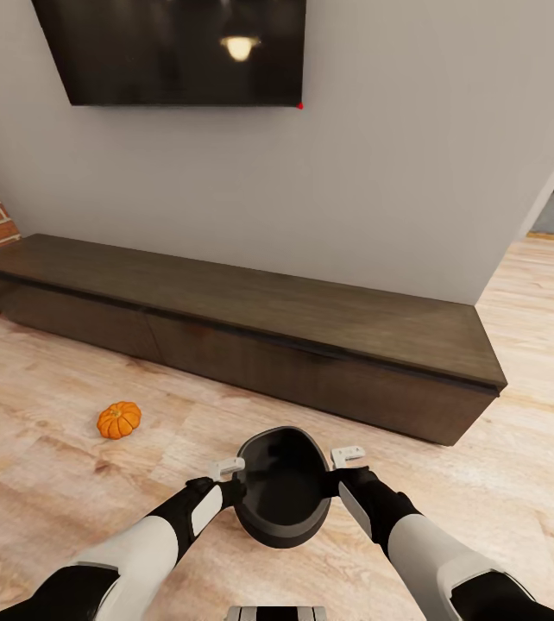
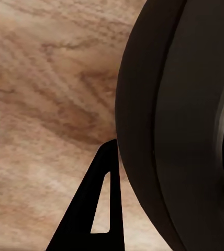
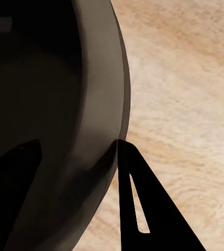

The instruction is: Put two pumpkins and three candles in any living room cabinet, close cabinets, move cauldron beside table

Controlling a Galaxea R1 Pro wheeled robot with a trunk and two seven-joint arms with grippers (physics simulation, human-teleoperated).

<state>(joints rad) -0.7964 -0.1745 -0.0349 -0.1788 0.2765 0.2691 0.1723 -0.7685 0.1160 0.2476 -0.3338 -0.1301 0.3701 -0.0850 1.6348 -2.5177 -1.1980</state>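
A dark cauldron [image 1: 282, 488] is held between the two arms above the wood floor [image 1: 44, 466], in front of the cabinet [image 1: 251, 332]. The left gripper [image 1: 231, 488] is closed on the cauldron's rim on one side, and the right gripper [image 1: 337, 479] is closed on the rim on the opposite side; in each wrist view one dark finger [image 2: 99, 209] is seen outside the cauldron's wall, pressed against it, with the other inside. The cauldron's hollow is seen from above. The cabinet, long, low and dark brown, is set against the grey wall [image 1: 380, 155], its drawer fronts shut. One orange pumpkin [image 1: 119, 420] is lying on the floor in front of the cabinet, well apart from the cauldron, on the left arm's side. A black screen [image 1: 173, 52] is mounted on the wall above the cabinet
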